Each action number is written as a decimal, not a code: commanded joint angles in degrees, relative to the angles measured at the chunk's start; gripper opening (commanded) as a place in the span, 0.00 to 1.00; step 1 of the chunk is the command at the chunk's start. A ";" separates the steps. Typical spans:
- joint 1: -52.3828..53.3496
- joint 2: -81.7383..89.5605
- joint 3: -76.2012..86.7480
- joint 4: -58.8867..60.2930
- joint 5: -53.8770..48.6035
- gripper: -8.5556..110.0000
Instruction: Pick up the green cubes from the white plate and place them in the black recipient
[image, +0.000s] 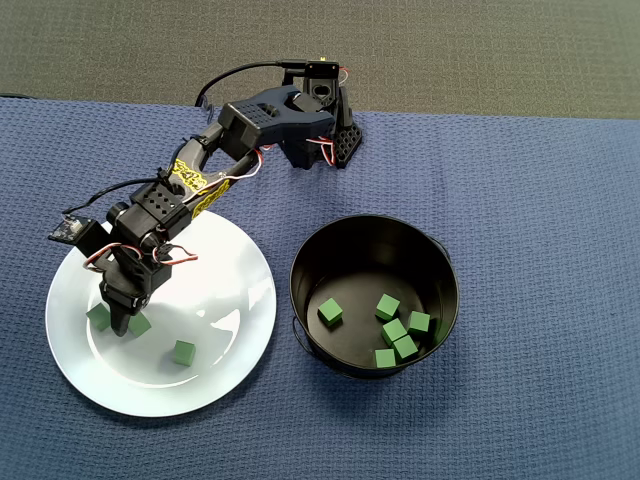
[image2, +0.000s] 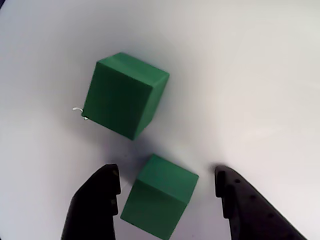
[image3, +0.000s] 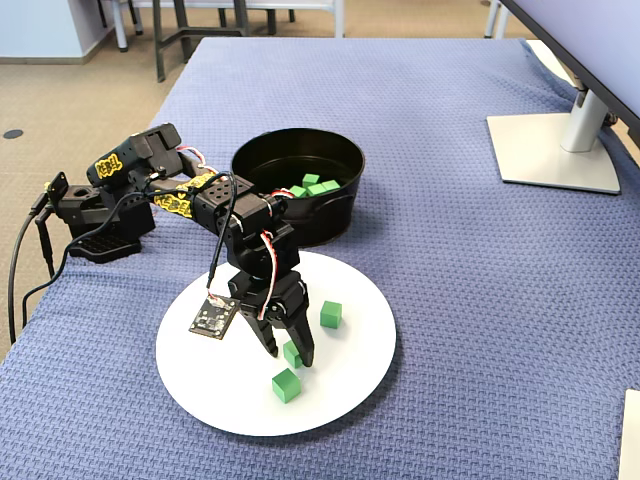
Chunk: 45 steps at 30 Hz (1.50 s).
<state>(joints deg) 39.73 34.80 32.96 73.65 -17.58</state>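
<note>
Three green cubes lie on the white plate. My gripper is low over the plate's left part in the overhead view, open, its black fingers either side of one green cube without closing on it. A second cube rests just beyond the fingertips. The third cube sits apart. The black recipient stands right of the plate in the overhead view, holding several green cubes.
The arm's base stands on the blue woven cloth behind the plate. A monitor foot sits at the far right in the fixed view, well away from plate and pot.
</note>
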 joint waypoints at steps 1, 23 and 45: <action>-0.53 6.50 1.41 -0.97 3.25 0.20; -0.26 2.72 -7.82 2.46 13.45 0.19; -0.70 1.23 -5.71 0.79 16.79 0.19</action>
<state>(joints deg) 39.73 34.28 28.74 75.15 -2.11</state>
